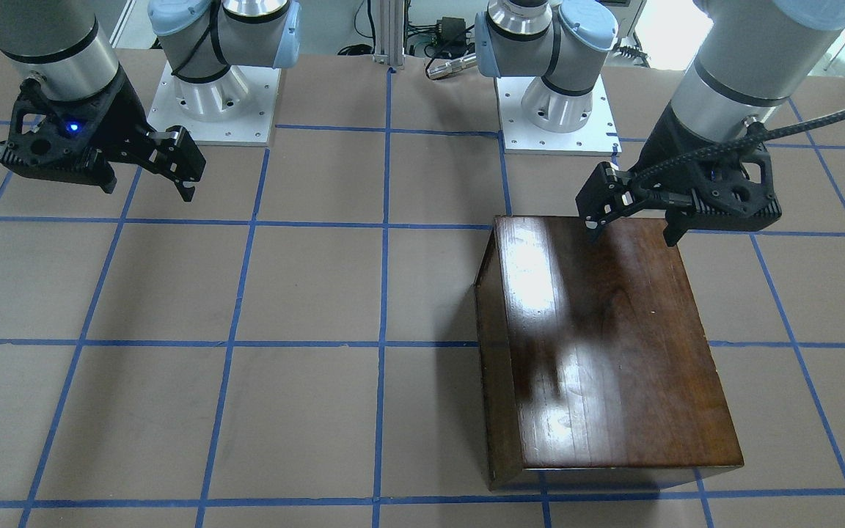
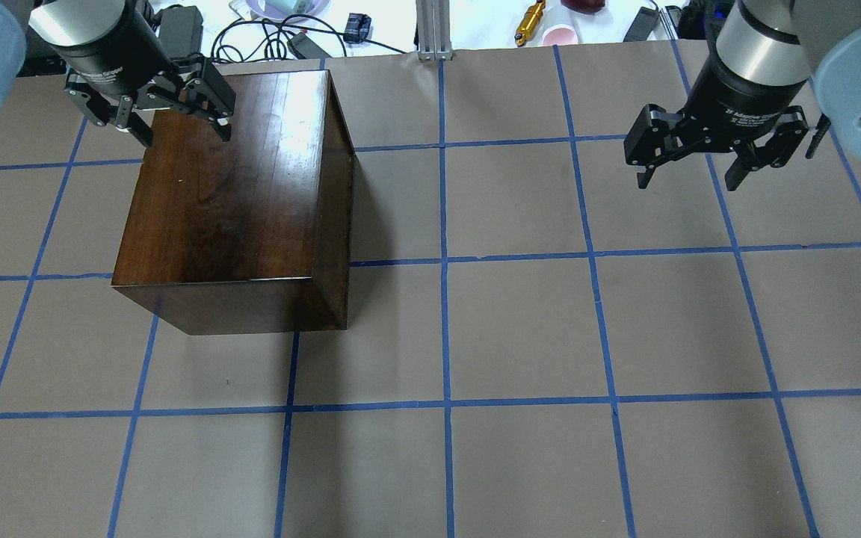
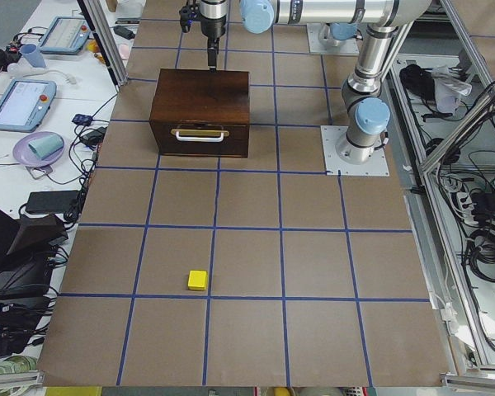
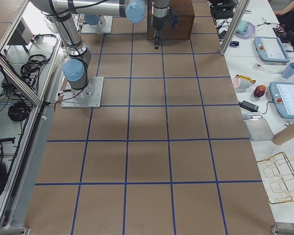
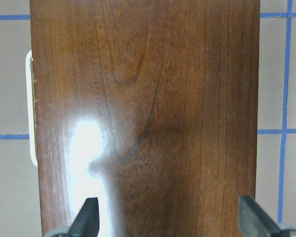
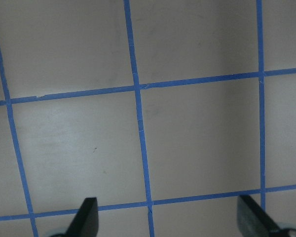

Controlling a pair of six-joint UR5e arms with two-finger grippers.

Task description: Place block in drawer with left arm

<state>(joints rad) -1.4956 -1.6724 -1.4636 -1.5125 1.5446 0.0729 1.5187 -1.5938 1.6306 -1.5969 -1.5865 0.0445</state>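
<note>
yellow block (image 3: 198, 280) well apart from wooden box (image 2: 229, 194), left gripper (image 2: 185, 136) above

I see a bright yellow block (image 3: 198, 280) on my tan table (image 2: 520, 329), which a blue tape grid (image 2: 593, 258) crosses. The box (image 2: 229, 194) is glossy dark brown with streaky grain, and its drawer (image 3: 200, 149) front matches, with a pale pull (image 3: 200, 129).
</note>
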